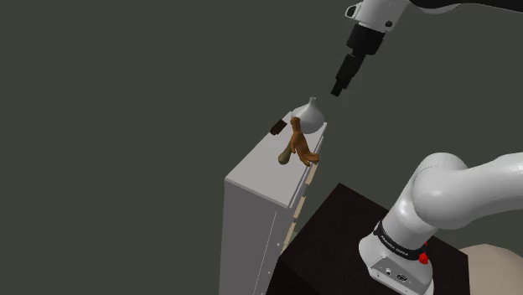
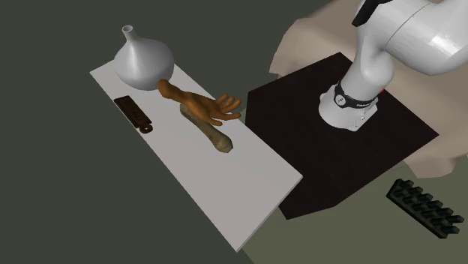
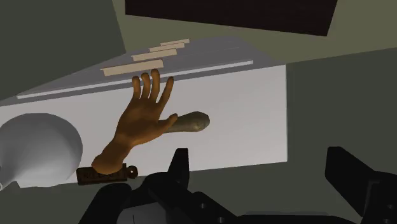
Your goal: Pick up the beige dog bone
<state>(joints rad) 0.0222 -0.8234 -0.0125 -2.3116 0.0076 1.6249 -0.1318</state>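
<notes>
Hovering high over bone [image 2: 216, 137], claw [image 1: 337, 90] spread, angled down.

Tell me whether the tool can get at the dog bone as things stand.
Probably, partly. The open tool hangs above with nothing between, but the brown hand model lies across the bone, leaving one end free.

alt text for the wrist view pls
The open tool hangs above a white cabinet top, where a brown model hand partly covers an olive-beige dog bone. A grey vase and a small dark object sit beside the hand's wrist.
</notes>
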